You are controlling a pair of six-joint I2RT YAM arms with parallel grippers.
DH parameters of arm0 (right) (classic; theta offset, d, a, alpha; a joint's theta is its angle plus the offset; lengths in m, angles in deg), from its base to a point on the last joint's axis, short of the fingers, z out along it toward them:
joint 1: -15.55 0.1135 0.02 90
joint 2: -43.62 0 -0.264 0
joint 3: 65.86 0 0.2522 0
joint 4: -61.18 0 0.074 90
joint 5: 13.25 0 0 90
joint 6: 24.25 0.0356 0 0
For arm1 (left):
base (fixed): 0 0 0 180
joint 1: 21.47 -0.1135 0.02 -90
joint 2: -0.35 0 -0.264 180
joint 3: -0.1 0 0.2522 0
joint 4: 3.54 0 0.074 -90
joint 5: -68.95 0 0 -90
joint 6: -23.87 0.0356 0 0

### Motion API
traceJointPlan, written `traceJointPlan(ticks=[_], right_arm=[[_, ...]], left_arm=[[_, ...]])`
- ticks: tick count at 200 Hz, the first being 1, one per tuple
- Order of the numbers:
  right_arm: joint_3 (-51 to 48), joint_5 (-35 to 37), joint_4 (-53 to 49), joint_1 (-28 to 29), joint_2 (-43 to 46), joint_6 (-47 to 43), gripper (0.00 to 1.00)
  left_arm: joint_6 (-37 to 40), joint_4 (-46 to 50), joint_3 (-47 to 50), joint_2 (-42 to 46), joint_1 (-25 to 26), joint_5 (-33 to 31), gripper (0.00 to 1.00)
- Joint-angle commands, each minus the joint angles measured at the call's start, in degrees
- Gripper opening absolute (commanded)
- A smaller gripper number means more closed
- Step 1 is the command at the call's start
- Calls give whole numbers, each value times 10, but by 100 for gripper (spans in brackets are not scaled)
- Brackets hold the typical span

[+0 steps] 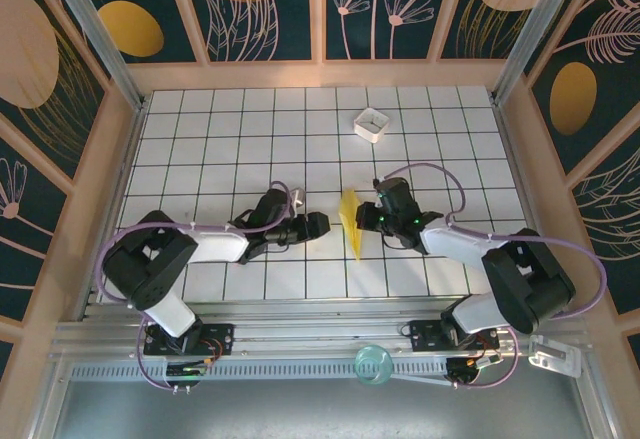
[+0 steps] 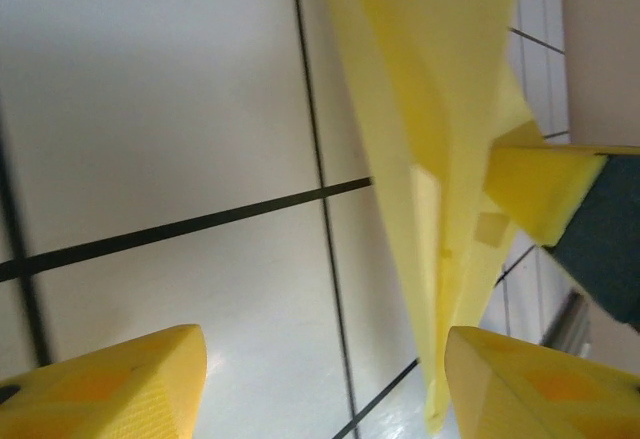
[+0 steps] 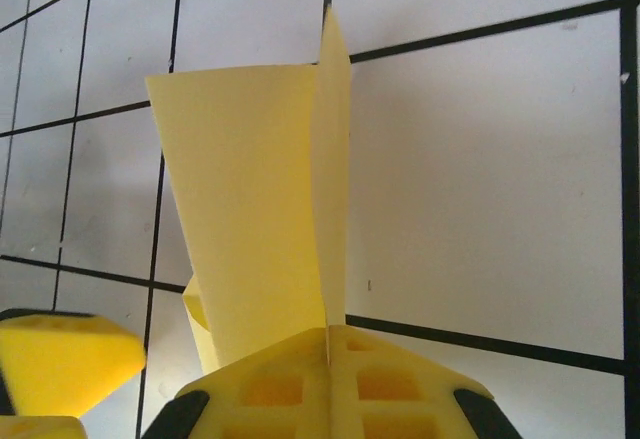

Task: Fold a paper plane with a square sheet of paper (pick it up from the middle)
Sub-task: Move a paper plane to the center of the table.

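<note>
Paper plane point(image 1: 351, 221) sits at the centre of the top frame, standing on edge over the gridded desk point(image 1: 250, 129) between the two arms. Right gripper point(image 3: 330, 344) is pressed together on the plane's central ridge, at the bottom of its wrist frame. One folded wing fans up and to the left from the pinch.

Left gripper point(image 1: 322, 224) is spread, just left of the paper, and appears not to touch it. In the left wrist frame the plane hangs at upper right, closer to the right-hand finger than to the left-hand one.

Judgement: folding looks close to done. The step in hand seems to be a second grip or a crease along the ridge.

To do it well:
- The left gripper should centre the ridge between its fingers before closing.
- It should meet the paper clear of the right gripper's pads.
- It should close slowly so the thin wing does not buckle.
- The right gripper should hold firm until the left has its pinch.

Risk: an off-centre close would bend the tip.
</note>
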Motion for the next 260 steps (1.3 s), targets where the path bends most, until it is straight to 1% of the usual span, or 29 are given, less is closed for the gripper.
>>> traceJointPlan(ticks=[1,16,19,32,57,75,103,120,130,152,156,173,194,214,218,225,233,242,250,260], right_arm=[[-15,-55,48,-11,9,17,0],[-19,-55,52,-12,8,19,0],[-20,-55,53,-13,8,19,0],[-20,-54,53,-12,7,19,0],[-22,-52,51,-12,6,19,0],[-22,-52,51,-12,4,18,0],[-24,-54,57,-13,2,22,0],[-29,-57,66,-12,1,28,0],[-32,-56,68,-12,0,30,0],[-39,-41,56,-12,8,29,0],[-41,-37,52,-29,11,29,0],[-51,-28,46,-43,18,33,0],[-58,-25,56,-52,13,38,0],[-56,-34,70,-52,-3,41,0],[-56,-36,72,-52,-5,40,2],[-55,-36,73,-52,-7,37,7],[-54,-36,70,-52,-6,33,13],[-51,-35,63,-55,2,25,21],[-48,-33,54,-59,15,19,31],[-47,-31,43,-68,37,12,37]], left_arm=[[-25,-66,-39,-20,7,43,66],[-26,-70,-55,-28,10,48,66],[-25,-65,-59,-44,10,47,66],[-21,-42,-75,-63,10,41,63],[-18,-17,-88,-79,11,30,52],[-17,-15,-88,-84,10,28,44],[-18,-26,-96,-102,11,40,35],[-25,-50,-100,-118,11,47,30],[-29,-59,-102,-126,11,49,23],[-32,-60,-84,-119,1,25,10],[-35,-66,-74,-113,-2,21,8],[-37,-73,-43,-83,-18,7,0],[-23,-53,-36,-67,-25,2,0],[-20,-44,-35,-72,-29,1,0],[-19,-44,-36,-74,-29,2,0],[-19,-43,-36,-76,-29,3,9],[-19,-42,-36,-75,-30,2,23],[-15,-35,-36,-68,-32,-5,35],[-8,-27,-33,-56,-34,-15,42],[3,-13,-25,-35,-40,-32,50]])
